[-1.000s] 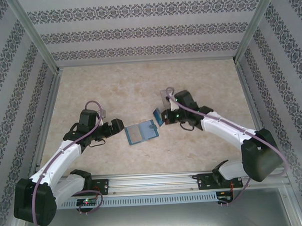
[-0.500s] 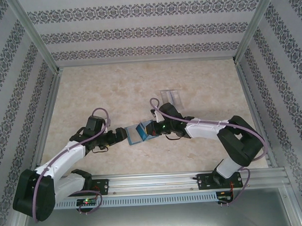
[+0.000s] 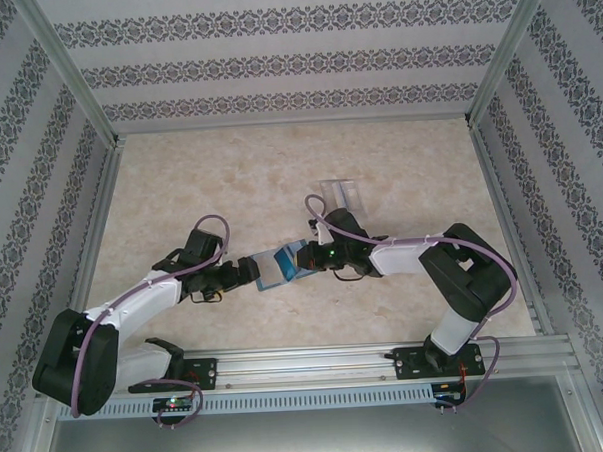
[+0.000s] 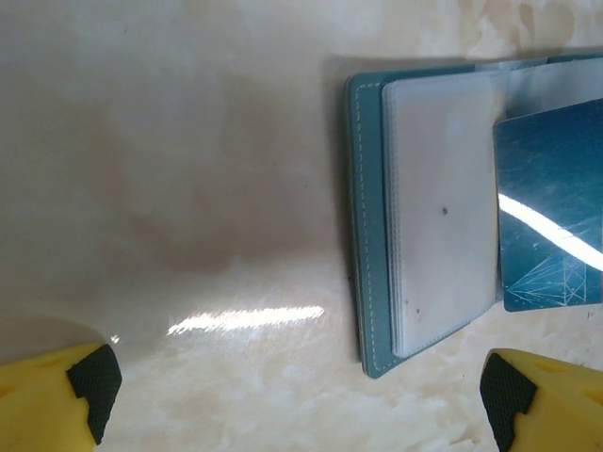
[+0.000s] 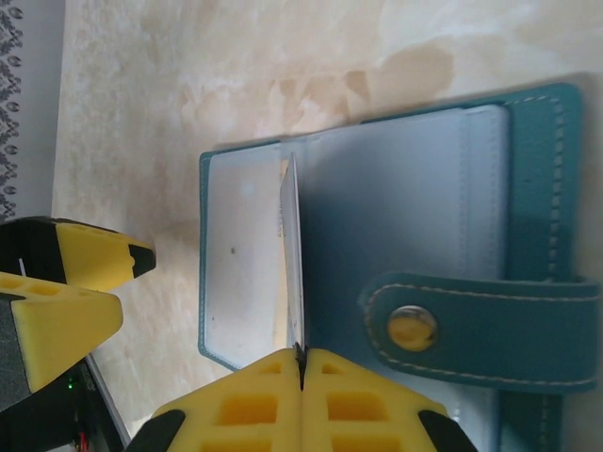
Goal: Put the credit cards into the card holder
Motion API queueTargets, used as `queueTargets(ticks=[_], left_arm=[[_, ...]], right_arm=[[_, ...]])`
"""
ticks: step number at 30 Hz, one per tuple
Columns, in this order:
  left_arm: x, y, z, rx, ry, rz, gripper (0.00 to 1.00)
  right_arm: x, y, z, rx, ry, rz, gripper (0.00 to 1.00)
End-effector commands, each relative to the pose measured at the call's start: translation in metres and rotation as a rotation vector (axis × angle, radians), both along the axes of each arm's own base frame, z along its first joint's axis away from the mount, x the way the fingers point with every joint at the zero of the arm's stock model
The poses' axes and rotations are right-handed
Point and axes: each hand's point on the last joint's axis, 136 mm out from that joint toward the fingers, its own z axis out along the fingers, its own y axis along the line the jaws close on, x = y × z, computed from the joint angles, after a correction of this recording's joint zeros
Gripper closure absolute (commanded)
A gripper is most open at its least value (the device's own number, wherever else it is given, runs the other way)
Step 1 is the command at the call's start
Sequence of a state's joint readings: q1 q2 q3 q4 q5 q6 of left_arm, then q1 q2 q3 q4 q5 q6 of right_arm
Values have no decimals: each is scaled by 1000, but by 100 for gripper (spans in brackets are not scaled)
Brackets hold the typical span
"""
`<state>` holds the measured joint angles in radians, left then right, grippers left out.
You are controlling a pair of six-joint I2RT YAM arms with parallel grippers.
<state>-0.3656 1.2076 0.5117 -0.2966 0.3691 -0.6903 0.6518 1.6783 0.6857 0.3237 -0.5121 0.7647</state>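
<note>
Card holder (image 3: 275, 267) lies open at desk (image 3: 229, 179) centre. Right end effector (image 5: 300, 363) clamped on credit card (image 4: 551, 169), edge at sleeve, not yet seated. Left end effector (image 4: 297, 388) wide open, empty, at holder's 9 o'clock.

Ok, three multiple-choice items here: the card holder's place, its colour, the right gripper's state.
1. The card holder lies: A between the left gripper and right gripper; B in the far left corner; C in the far right corner.
2. Its cover is: A red; B teal; C black.
3. The right gripper is: A open, empty; B shut on a credit card; C open around the card holder.
Key: A, the grippers flank it in the top view; B, teal in both wrist views; B, it pinches the card's edge.
</note>
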Motion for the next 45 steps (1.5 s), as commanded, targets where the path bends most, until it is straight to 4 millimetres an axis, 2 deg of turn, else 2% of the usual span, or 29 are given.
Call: queueTargets(ticks=[1, 8, 18, 23, 29, 33, 35, 37, 45], left_arm=[[11, -4, 6, 9, -46, 7, 0], [11, -10, 2, 2, -38, -10, 0], [24, -14, -1, 9, -37, -7, 4], [28, -24, -6, -37, -32, -18, 18], [30, -25, -10, -28, -24, -18, 23], [30, -19, -15, 6, -22, 0, 26], [30, -19, -18, -1, -23, 5, 33], [32, -23, -16, -20, -22, -8, 47], [35, -25, -15, -14, -24, -16, 61]], right_arm=[[3, -3, 7, 38, -4, -15, 100], [3, 5, -5, 105, 60, -21, 100], [-3, 14, -5, 139, 83, -9, 100], [-11, 28, -10, 145, 98, 19, 100], [-13, 33, -20, 146, 92, 21, 100], [-16, 38, -19, 171, 90, 27, 100], [-18, 41, -19, 171, 90, 30, 100], [-19, 46, -16, 182, 88, 27, 100], [-25, 62, -14, 195, 106, 34, 100]])
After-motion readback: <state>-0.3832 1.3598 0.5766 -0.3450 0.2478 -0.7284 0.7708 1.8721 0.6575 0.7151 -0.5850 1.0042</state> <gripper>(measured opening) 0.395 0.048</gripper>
